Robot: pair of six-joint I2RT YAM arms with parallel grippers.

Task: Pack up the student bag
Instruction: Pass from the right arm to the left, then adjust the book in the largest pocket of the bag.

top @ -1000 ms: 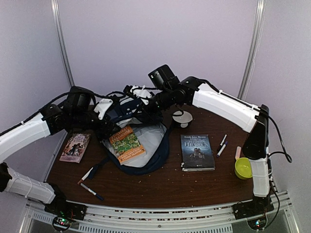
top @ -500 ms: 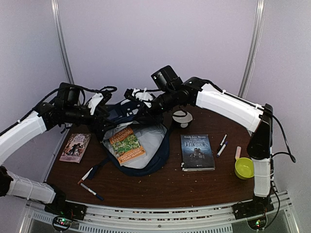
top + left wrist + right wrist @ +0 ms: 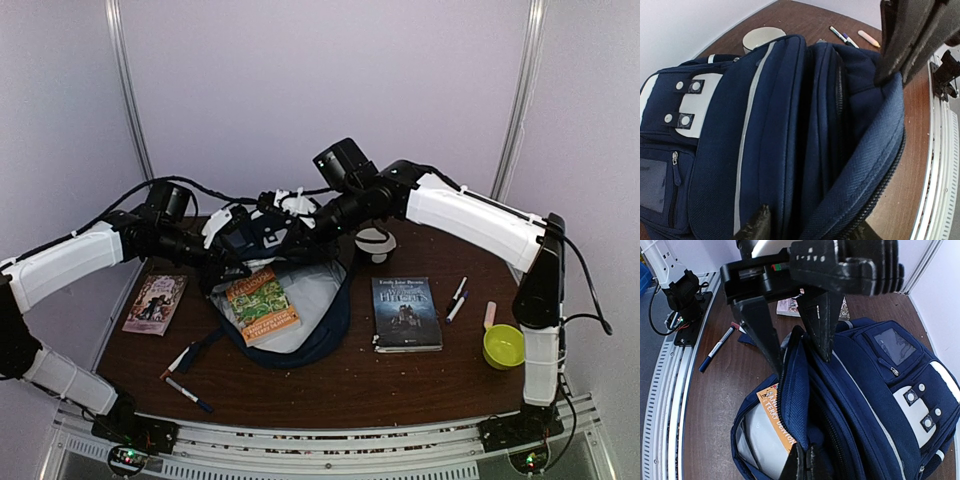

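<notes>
navy student bag (image 3: 865,390) stands mid table (image 3: 330,385), mouth up. right gripper (image 3: 802,459) is pinched tight on its rim, holding it wide; left gripper (image 3: 799,360) straddles the facing flap, jaws apart, seemingly ready to clamp.

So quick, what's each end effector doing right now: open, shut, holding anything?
Left end effector: open, fingers either side of the bag rim, not clamped.
Right end effector: shut, pinching the bag's fabric.
</notes>
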